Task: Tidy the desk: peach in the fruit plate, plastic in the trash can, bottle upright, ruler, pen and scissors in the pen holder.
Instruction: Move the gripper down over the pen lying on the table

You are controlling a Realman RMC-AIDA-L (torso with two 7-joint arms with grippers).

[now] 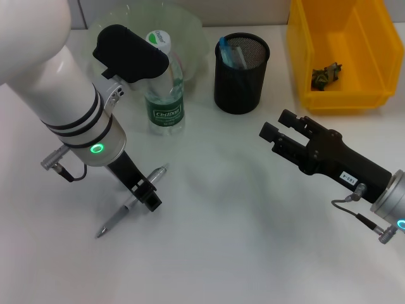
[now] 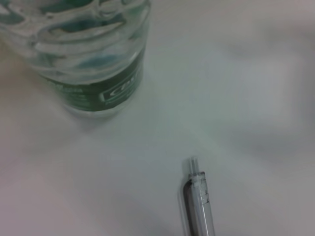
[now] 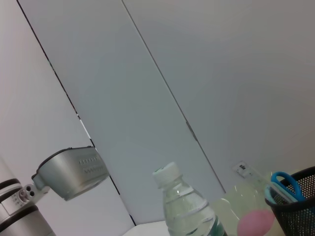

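Observation:
A grey pen lies slanted on the white desk, and its clear end shows close in the left wrist view. My left gripper is down right over the pen's middle. The water bottle stands upright just beyond it. Blue scissors stick out of the black mesh pen holder. The peach rests in the clear green fruit plate. Crumpled plastic lies in the yellow bin. My right gripper hovers open and empty at the right. I cannot make out the ruler.
The left arm's white body and its black wrist camera cover part of the plate in the head view. Bare desk stretches between the two grippers and toward the front edge.

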